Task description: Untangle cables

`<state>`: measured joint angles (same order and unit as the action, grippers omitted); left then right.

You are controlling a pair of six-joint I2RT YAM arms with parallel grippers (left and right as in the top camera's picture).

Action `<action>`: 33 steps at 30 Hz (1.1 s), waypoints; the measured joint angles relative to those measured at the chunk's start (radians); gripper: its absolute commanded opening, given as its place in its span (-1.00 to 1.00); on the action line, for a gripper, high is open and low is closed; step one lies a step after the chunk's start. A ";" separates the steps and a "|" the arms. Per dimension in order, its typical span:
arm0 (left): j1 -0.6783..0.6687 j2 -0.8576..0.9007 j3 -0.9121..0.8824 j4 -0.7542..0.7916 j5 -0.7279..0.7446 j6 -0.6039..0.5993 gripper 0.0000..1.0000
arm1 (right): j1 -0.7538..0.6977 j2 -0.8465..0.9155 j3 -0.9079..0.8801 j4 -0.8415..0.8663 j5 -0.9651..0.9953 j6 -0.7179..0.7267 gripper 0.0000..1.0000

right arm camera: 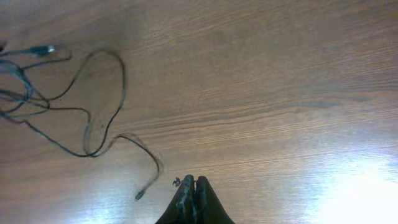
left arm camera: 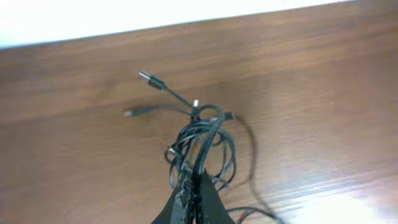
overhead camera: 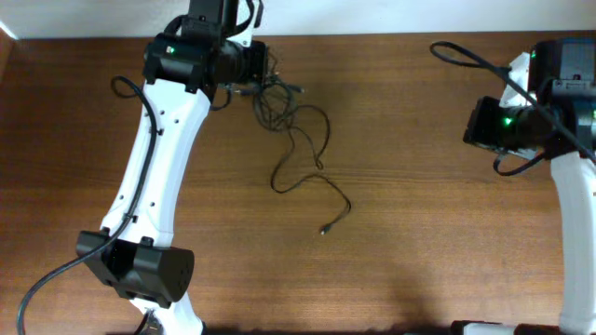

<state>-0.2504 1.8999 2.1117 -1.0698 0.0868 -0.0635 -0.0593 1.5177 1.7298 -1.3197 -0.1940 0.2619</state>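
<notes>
A brown wooden table (overhead camera: 428,242) with fine grain running across it was seen in all three views. A white strip (overhead camera: 372,17) was shown beyond its far edge. Bright glare (right arm camera: 357,186) was reflected off the tabletop in both wrist views.

The overhead view looks straight down on the table (overhead camera: 419,233) from far above. Each wrist view faces forward and down, low and close. All three share the cables (left arm camera: 200,130).
</notes>
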 measured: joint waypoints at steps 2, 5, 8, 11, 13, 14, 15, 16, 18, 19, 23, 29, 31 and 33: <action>0.000 0.000 0.000 0.033 0.077 -0.002 -1.00 | 0.000 0.034 0.000 0.008 -0.061 -0.002 -0.92; 0.000 0.000 0.000 0.109 0.145 -0.047 -1.00 | 0.000 0.070 0.000 0.000 -0.156 -0.022 -0.92; -0.006 0.000 0.000 0.118 0.168 -0.088 -1.00 | 0.000 0.077 0.000 -0.004 -0.225 -0.034 -0.92; -0.006 0.000 0.000 0.117 0.201 -0.095 -1.00 | 0.000 0.077 0.000 -0.004 -0.267 -0.034 -0.92; -0.008 0.000 0.000 0.116 0.225 -0.099 -1.00 | 0.005 0.077 0.000 0.000 -0.281 -0.034 -0.92; -0.008 0.000 0.000 0.112 0.237 -0.099 -1.00 | 0.012 0.077 0.000 0.009 -0.284 -0.034 -0.92; -0.008 0.000 0.000 0.100 0.252 -0.099 -1.00 | 0.025 0.077 0.000 0.020 -0.288 -0.034 -0.92; -0.008 0.000 0.000 0.076 0.271 -0.100 -1.00 | 0.037 0.077 0.000 0.039 -0.293 -0.034 -0.92; -0.009 0.000 0.000 0.031 0.291 -0.102 -1.00 | 0.054 0.077 0.000 0.061 -0.299 -0.034 -0.92; -0.013 0.000 0.000 -0.001 0.298 -0.101 -0.99 | 0.059 0.078 0.000 0.074 -0.305 -0.033 -0.92; -0.060 0.000 0.000 -0.134 0.309 -0.043 -0.88 | 0.060 0.084 0.000 0.089 -0.309 -0.032 -0.92; -0.128 0.000 0.000 -0.224 0.237 0.045 1.00 | 0.060 0.087 0.000 0.118 -0.350 -0.032 -0.92; -0.128 0.000 0.000 -0.222 0.174 0.048 0.99 | 0.060 0.087 0.000 0.118 -0.351 -0.032 -0.92; -0.128 0.002 0.000 -0.222 0.081 0.048 0.99 | 0.060 0.087 0.000 0.118 -0.350 -0.033 -0.92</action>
<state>-0.3786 1.9018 2.1117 -1.2919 0.1680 -0.0154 0.0010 1.6043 1.7298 -1.2015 -0.5442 0.2291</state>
